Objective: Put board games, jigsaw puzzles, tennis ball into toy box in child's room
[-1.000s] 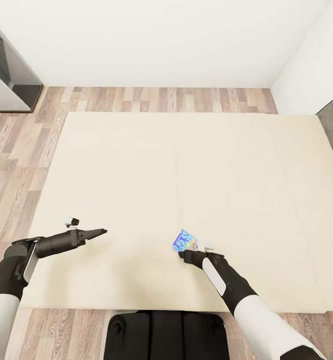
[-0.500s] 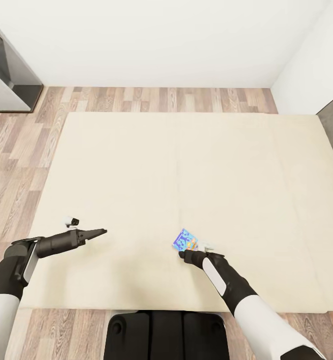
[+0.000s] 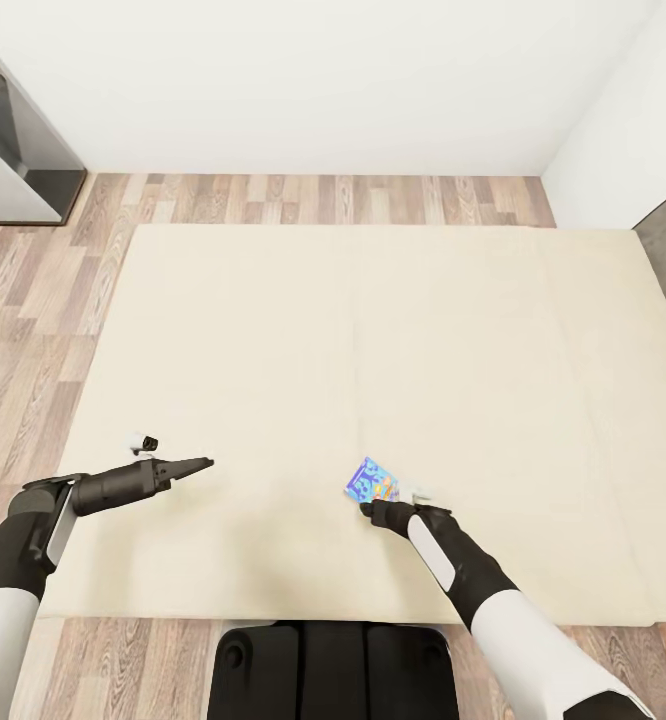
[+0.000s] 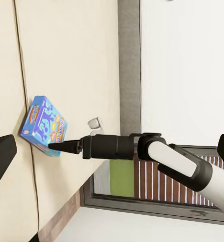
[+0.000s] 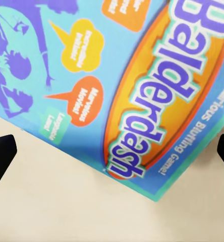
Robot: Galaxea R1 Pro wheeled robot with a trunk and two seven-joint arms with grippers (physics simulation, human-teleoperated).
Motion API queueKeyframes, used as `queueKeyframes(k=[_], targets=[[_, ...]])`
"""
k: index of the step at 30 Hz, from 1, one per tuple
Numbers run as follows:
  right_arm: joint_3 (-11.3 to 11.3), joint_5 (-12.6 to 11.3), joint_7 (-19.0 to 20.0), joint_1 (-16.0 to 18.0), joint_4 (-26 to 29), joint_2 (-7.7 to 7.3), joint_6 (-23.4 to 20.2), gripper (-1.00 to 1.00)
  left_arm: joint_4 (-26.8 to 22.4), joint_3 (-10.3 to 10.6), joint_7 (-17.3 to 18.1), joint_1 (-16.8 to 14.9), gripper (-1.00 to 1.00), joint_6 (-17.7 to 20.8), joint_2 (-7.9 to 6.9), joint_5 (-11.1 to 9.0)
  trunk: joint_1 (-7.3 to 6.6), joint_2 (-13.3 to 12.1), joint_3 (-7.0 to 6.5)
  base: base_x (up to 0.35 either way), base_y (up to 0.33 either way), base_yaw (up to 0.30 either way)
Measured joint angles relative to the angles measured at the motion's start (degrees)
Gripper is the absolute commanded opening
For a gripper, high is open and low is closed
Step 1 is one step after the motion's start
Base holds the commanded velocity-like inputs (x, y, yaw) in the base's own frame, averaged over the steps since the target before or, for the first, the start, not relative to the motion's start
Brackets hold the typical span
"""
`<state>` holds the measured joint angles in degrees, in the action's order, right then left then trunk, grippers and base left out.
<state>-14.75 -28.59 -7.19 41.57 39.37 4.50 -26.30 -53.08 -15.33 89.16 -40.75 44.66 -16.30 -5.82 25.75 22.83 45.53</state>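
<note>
Cream bedding (image 3: 373, 330) spreads across most of the room below the robot, with wood floor (image 3: 33, 300) around it and a white wall behind. On this bed lies one board game (image 3: 371, 481), a blue box with "Balderdash" printed on its lid, flat on the cover near the robot's edge.

The right gripper (image 3: 369, 509) sits right at the near edge of the game, seemingly touching it. In the right wrist view the lid (image 5: 117, 75) is very close, and the two dark fingertips (image 5: 1, 156) stand wide apart at either side, with nothing pinched between them. My guess is that the arm is low and close so that the fingers can come in around the box's edge before closing; the box lies flat, so its thin side is the likely place to grip.

The left gripper (image 3: 195, 464) hangs well to the side of the game, over bare bedding, holding nothing; its fingers look drawn together into a point in the head view, though the left wrist view shows dark tips (image 4: 1, 159) at opposite edges, so I cannot tell its state for sure. That view also looks across at the right arm (image 4: 142, 148) reaching to the game (image 4: 44, 126).

No toy box, table or other toy is near either gripper, so nothing can be said of what the box holds; the game is not yet lifted
</note>
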Motion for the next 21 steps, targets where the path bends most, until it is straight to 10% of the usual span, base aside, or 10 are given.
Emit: queueKeyframes(k=[21], targets=[[0.3, -0.1, -0.1, 0.1, 0.6, -0.32, -0.3, 1.0, 0.0, 0.0, 0.1, 0.0, 1.0, -0.1, -0.02, 0.0, 0.0, 0.0, 0.0, 0.0, 0.0, 0.0]])
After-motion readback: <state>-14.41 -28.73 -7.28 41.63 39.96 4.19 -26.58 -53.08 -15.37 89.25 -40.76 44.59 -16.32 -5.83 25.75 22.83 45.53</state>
